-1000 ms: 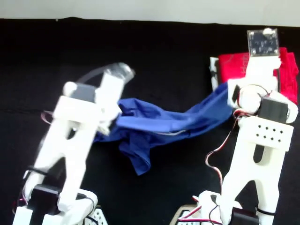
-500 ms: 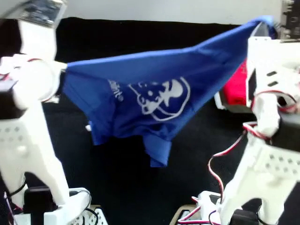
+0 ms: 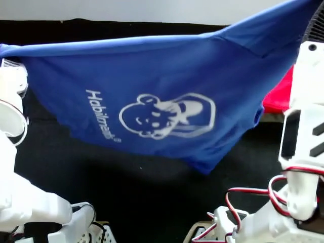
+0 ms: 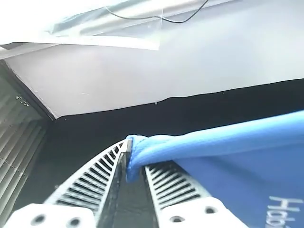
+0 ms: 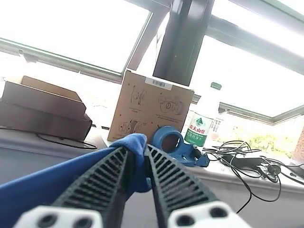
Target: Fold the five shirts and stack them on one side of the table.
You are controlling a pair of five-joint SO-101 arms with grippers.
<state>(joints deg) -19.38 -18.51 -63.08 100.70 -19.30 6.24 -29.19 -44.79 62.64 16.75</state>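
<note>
Blue shirt point(image 3: 152, 91): held spread in the air over the black table point(image 3: 126, 202), stretched from 9 o'clock to 1 o'clock.
Left gripper point(image 4: 133, 156): clamped on one corner.
Right gripper point(image 5: 137, 152): clamped on the opposite corner.
Red shirt point(image 3: 281, 98): 3 o'clock, behind the blue shirt.

White lettering point(image 3: 103, 115) beside a cartoon emblem point(image 3: 167, 115) stands on the blue shirt point(image 3: 152, 61).

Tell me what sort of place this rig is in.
Likely a lab or office workroom: big windows, a ledge holding a cardboard box, tape dispenser and loose cables, and a black-covered table.
</note>
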